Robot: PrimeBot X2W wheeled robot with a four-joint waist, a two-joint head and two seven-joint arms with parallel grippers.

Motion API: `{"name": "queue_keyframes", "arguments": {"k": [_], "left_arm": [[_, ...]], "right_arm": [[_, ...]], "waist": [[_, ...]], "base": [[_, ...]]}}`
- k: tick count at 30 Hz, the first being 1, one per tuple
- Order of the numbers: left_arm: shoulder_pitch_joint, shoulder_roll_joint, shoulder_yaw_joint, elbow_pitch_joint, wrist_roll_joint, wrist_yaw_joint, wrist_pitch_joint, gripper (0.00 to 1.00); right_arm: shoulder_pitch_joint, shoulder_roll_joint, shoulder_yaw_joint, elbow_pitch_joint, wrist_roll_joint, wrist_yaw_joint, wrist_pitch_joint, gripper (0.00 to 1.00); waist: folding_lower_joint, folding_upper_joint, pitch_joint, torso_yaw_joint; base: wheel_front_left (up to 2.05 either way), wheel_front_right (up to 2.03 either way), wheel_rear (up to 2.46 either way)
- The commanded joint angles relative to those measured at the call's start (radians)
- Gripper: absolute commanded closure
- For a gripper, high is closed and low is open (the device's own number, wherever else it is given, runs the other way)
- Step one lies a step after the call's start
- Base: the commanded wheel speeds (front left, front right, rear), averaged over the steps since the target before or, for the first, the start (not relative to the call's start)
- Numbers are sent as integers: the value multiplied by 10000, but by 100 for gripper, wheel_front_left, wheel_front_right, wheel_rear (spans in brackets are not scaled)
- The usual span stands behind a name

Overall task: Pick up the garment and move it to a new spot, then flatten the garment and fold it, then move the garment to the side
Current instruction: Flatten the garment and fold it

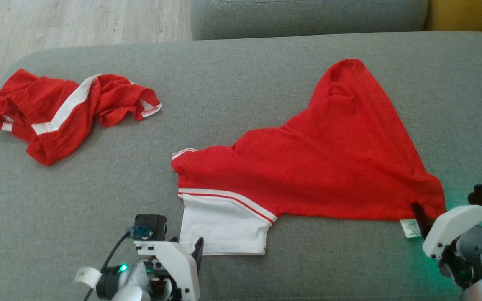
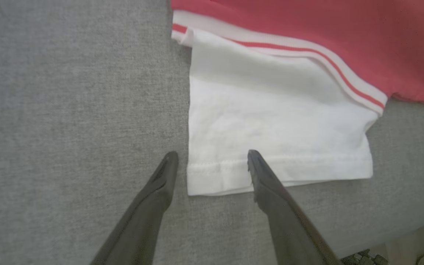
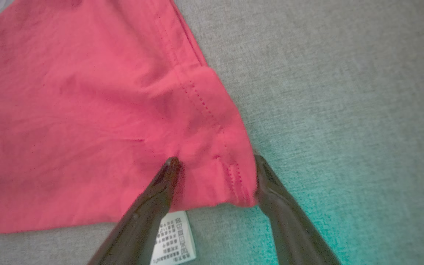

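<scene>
Garment (image 1: pixel 329 167) lay loosely spread, right of centre on the grey sofa seat (image 1: pixel 241 75). Left gripper (image 2: pixel 212 154) jaws spread, straddling the near corner of the white sleeve (image 2: pixel 271 121). Right gripper (image 3: pixel 215 159) jaws spread around the red hem corner, care label (image 3: pixel 175 235) beside one finger. Risks: closing might pinch one layer only, or snag the seat fabric; an uneven lift would bunch the cloth. Seat's front edge was close behind the left gripper. A second red garment (image 1: pixel 65 108) took the far left; open seat lay between and beyond

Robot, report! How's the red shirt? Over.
Left jaws open, astride white sleeve. Right jaws open, astride shirt corner. Shirt lies unfolded on sofa. Red shorts apart, left.
</scene>
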Motion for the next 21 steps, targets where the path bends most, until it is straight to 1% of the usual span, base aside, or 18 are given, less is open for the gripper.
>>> {"name": "queue_keyframes", "arguments": {"k": [1,5,10,11,12,13,14,18,21], "left_arm": [[-488,152,344,-129,99,113,-50,0],[-498,162,329,103,0,92,100,0],[-552,134,108,391,-205,-177,367,0],[-562,120,57,407,-272,-245,393,15],[-581,112,-2,429,-298,-296,419,47],[-601,107,-36,447,-314,-320,425,74],[-617,103,-49,457,-330,-330,397,100],[-657,159,173,378,-400,-240,-57,100],[-617,267,447,80,-589,-258,-380,100]], "right_arm": [[-281,-100,404,-23,135,77,116,0],[-278,-118,516,119,219,77,149,0],[-287,-127,824,305,432,77,366,0],[-290,-141,879,308,500,77,370,6],[-295,-148,925,310,577,77,361,35],[-297,-153,971,316,637,77,348,60],[-309,-157,1018,280,702,77,254,100],[-354,-199,1148,90,1097,77,-343,100],[-307,-294,1265,-198,1463,77,-766,100]], "waist": [[0,0,-12,-4],[0,0,-13,-19],[0,0,104,-45],[0,0,127,-48],[0,0,146,-51],[0,0,157,-54],[0,0,154,-56],[0,0,-21,-66],[0,0,-246,-57]], "base": [[0,0,0],[0,0,0],[0,0,0],[0,0,0],[0,0,0],[0,0,0],[0,0,0],[0,0,0],[0,0,0]]}}
